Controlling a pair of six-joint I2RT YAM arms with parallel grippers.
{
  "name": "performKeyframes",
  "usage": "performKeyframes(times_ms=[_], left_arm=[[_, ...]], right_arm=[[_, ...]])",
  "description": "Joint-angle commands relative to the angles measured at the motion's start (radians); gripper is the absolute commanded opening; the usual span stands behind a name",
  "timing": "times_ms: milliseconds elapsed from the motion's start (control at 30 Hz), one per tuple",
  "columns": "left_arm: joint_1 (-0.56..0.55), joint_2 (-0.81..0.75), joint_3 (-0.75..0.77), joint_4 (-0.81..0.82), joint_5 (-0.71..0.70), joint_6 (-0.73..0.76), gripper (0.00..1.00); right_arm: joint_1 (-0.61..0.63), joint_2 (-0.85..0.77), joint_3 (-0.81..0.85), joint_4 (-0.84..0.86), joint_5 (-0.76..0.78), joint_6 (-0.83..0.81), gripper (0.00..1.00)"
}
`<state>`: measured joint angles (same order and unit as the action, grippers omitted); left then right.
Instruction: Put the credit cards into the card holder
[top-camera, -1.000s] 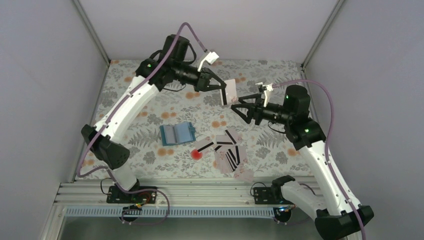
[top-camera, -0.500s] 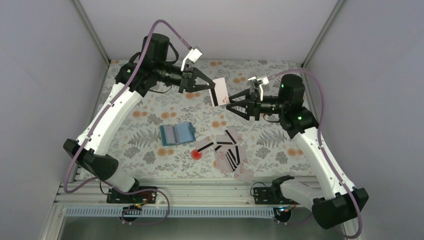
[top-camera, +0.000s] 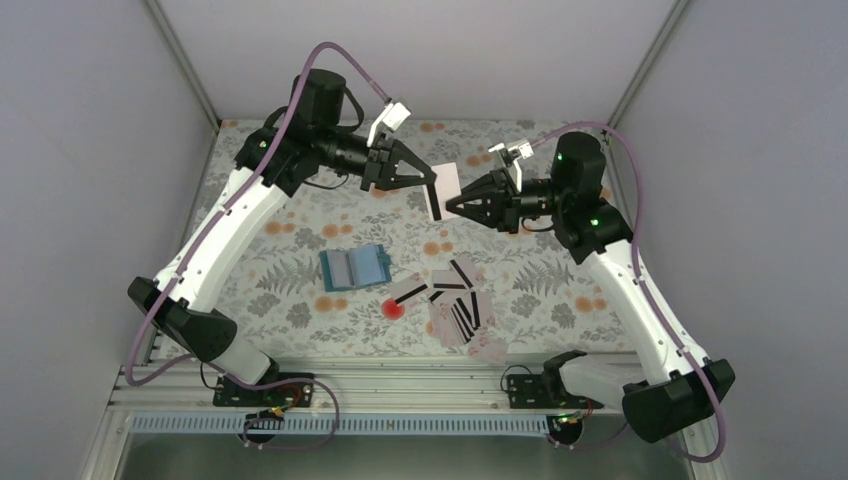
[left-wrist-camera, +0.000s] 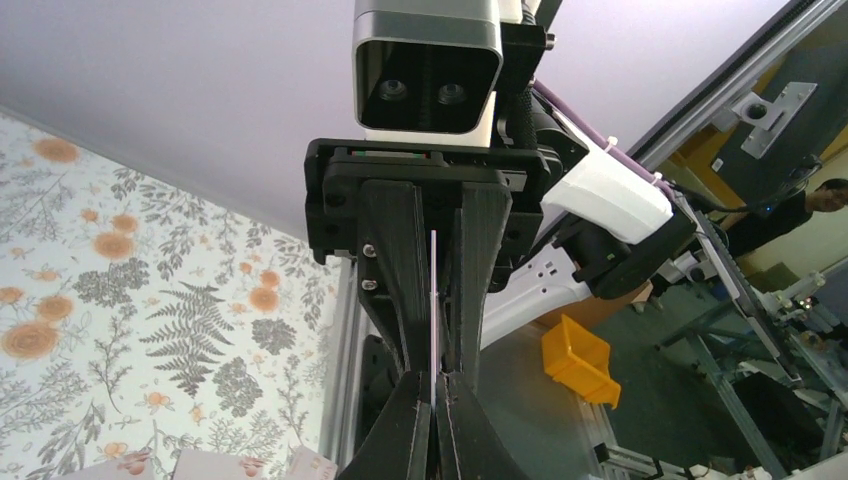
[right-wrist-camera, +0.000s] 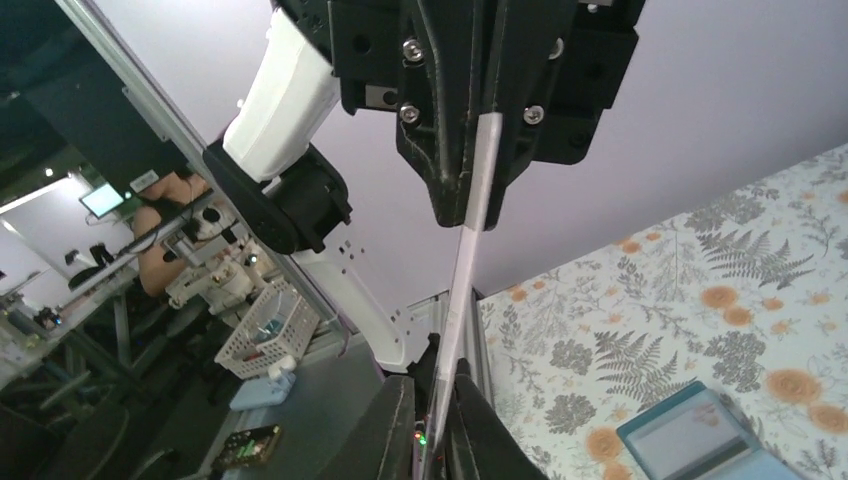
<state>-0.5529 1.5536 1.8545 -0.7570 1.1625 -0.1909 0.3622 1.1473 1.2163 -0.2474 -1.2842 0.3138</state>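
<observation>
A pale credit card (top-camera: 447, 180) hangs in the air above the back of the table, gripped from both sides. My left gripper (top-camera: 434, 185) is shut on its left edge. My right gripper (top-camera: 450, 206) has come in from the right and is shut on the opposite edge. The left wrist view shows the card edge-on (left-wrist-camera: 433, 290) between my left gripper (left-wrist-camera: 433, 390) and the right gripper's fingers (left-wrist-camera: 400, 270). The blue card holder (top-camera: 355, 267) lies open on the table. Several more credit cards (top-camera: 455, 300) lie fanned out to its right.
A round red spot (top-camera: 393, 309) sits on the floral mat between the holder and the cards. One card (top-camera: 490, 350) lies near the front rail. Grey walls close in the back and sides. The card holder's corner (right-wrist-camera: 690, 435) shows below in the right wrist view.
My right gripper has moved left onto the raised card and shut on it. My left arm shifted a little left with the card and rose a little.
</observation>
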Motion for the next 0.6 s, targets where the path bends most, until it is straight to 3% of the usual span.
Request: performKeyframes(times_ms=[0,167,200,267,333,433,567], left_arm=[[-0.006,0.008,0.016,0.006,0.015,0.016,0.02],[-0.010,0.004,0.001,0.006,-0.023,0.008,0.05],[-0.011,-0.001,-0.003,0.018,-0.031,-0.001,0.18],[-0.010,-0.014,-0.007,0.035,-0.078,-0.018,0.53],[-0.010,-0.036,-0.021,0.065,-0.110,-0.035,0.67],[-0.007,-0.073,-0.040,0.107,-0.151,-0.059,0.72],[0.000,-0.130,-0.094,0.199,-0.208,-0.125,0.71]], right_arm=[[0.021,-0.005,0.029,0.019,-0.033,0.012,0.05],[0.038,-0.003,0.032,0.022,-0.043,0.015,0.03],[0.039,-0.003,0.034,0.022,-0.035,0.015,0.03],[0.041,-0.001,0.039,0.023,-0.015,0.021,0.03],[0.041,0.001,0.050,0.027,0.013,0.029,0.03],[0.041,0.004,0.065,0.046,0.060,0.059,0.03],[0.041,0.001,0.086,0.099,0.165,0.140,0.03]])
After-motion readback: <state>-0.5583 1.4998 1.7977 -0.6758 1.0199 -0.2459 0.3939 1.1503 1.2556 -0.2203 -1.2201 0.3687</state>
